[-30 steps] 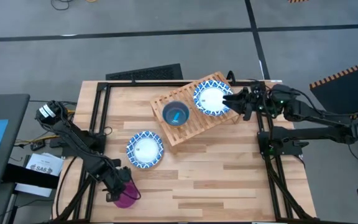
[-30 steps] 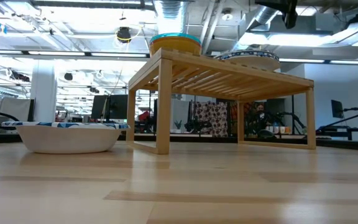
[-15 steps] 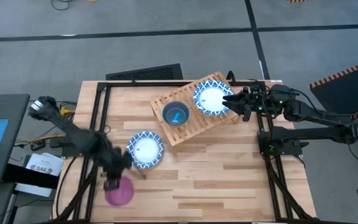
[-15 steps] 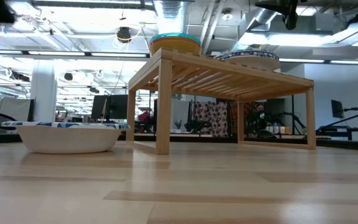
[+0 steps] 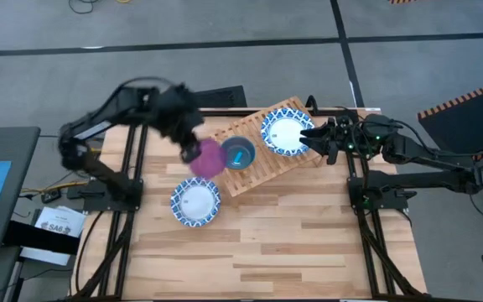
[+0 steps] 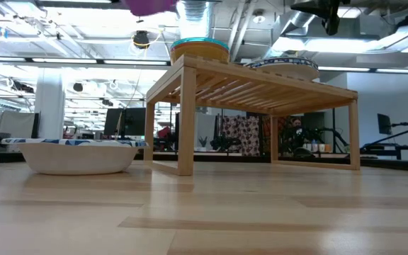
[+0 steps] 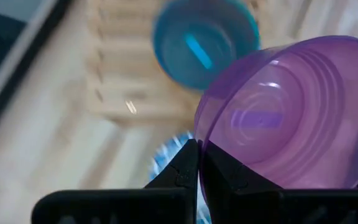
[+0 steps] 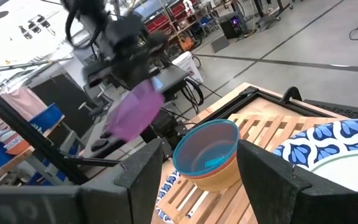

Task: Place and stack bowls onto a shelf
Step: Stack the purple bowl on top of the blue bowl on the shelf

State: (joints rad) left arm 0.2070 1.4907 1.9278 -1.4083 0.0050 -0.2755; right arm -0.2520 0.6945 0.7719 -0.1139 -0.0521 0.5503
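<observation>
My left gripper (image 5: pixel 189 144) is shut on a purple plastic bowl (image 5: pixel 207 158) and carries it in the air by the shelf's left end. The shelf (image 5: pixel 267 170) is a slatted wooden rack (image 6: pixel 261 79). On it stand a teal bowl (image 5: pixel 237 154) stacked on orange and yellow ones (image 6: pixel 199 51), and a blue-patterned white bowl (image 5: pixel 285 134). A second patterned bowl (image 5: pixel 195 202) sits on the tabletop by its base (image 6: pixel 76 156). My right gripper (image 5: pixel 312 135) is open, level with the shelf's right end, beside the patterned bowl's rim (image 8: pixel 334 144). My left gripper pinches the purple bowl's rim (image 7: pixel 205 138) between its two fingers (image 7: pixel 185 167), one finger inside the bowl and one outside. The bowl is lifted clear and tilted, its opening turned sideways, next to the teal bowl (image 7: pixel 201 42).
A black textured mat lies on the floor beyond the table's far edge. Black frame rails (image 5: pixel 132 159) run along the left and right sides. Bare tabletop lies toward the near edge (image 5: pixel 292 243). A labelled box (image 5: pixel 57 224) sits off the left side.
My left arm has swung up from the table's near-left corner, lifting the purple bowl clear and carrying it toward the far edge and right to the shelf, above the patterned bowl on the table. The bowl now hangs tilted by the teal stack.
</observation>
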